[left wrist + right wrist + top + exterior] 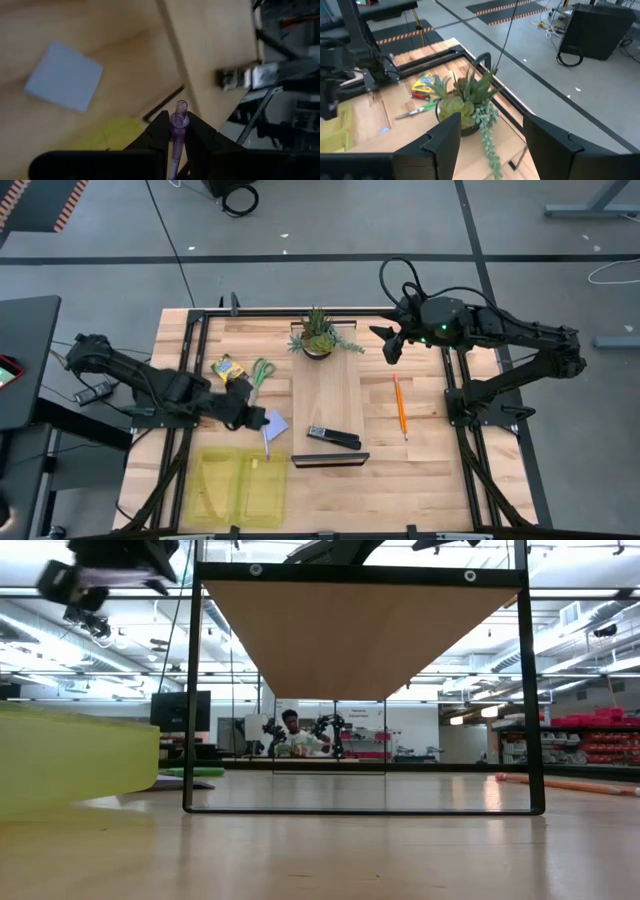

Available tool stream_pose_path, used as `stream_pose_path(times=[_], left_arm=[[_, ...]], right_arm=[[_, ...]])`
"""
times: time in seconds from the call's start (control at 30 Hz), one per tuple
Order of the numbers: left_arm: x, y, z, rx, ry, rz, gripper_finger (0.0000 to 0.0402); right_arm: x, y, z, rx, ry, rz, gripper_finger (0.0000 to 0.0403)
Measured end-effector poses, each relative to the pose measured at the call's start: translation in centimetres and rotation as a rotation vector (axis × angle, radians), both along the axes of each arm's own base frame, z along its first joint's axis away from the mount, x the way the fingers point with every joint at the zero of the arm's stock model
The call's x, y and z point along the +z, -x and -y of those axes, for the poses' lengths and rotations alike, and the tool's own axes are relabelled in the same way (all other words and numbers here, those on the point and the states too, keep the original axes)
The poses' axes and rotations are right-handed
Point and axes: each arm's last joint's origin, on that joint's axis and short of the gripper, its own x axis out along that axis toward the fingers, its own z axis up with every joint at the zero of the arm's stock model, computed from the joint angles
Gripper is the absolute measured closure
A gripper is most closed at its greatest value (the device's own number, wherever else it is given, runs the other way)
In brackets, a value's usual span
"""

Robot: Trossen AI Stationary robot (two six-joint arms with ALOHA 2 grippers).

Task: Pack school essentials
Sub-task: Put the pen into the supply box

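Observation:
My left gripper (256,421) hovers over the table's left half, beside the pale blue note pad (275,423), and is shut on the thin purple pen (266,443). The note pad (65,75) lies flat on the table. The yellow-and-green crayon box (230,369) and green-handled scissors (260,372) lie farther back. An orange pencil (400,406) lies on the right. My right gripper (392,346) is open, raised near the far edge beside the potted plant (465,102), touching nothing. My left gripper pinches the purple pen (177,122) between its two fingers (157,132). The pen lies along the fingers, and its clear end (181,106) sticks out past their tips. The gripper (110,575) is high above the table, so the pen is lifted clear.
A see-through yellow tray (240,486) sits at the near left edge. A wooden board (328,395) lies mid-table, with the plant (318,336) at its far end and the black stapler (333,438) at its near end. A black stand (330,461) holds the board up.

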Motion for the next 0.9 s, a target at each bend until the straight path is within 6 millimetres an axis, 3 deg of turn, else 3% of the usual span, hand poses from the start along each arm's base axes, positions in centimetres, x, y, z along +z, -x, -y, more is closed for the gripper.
stream_pose_path(times=[0.47,0.7,0.9], left_arm=[[-6.1,-0.8,7.8,-0.035,0.154,-0.301,0.0359],[-8.9,-0.8,10.1,-0.03,0.164,-0.411,0.0359],[-10.1,-1.0,10.9,-0.046,0.204,-0.473,0.0359]], right_arm=[[-0.1,0.1,-0.1,-0.007,-0.019,-0.006,0.0183],[-0.1,0.0,-0.1,0.001,-0.022,-0.006,0.0183],[-0.2,0.0,-0.1,0.003,-0.025,-0.005,0.0183]])
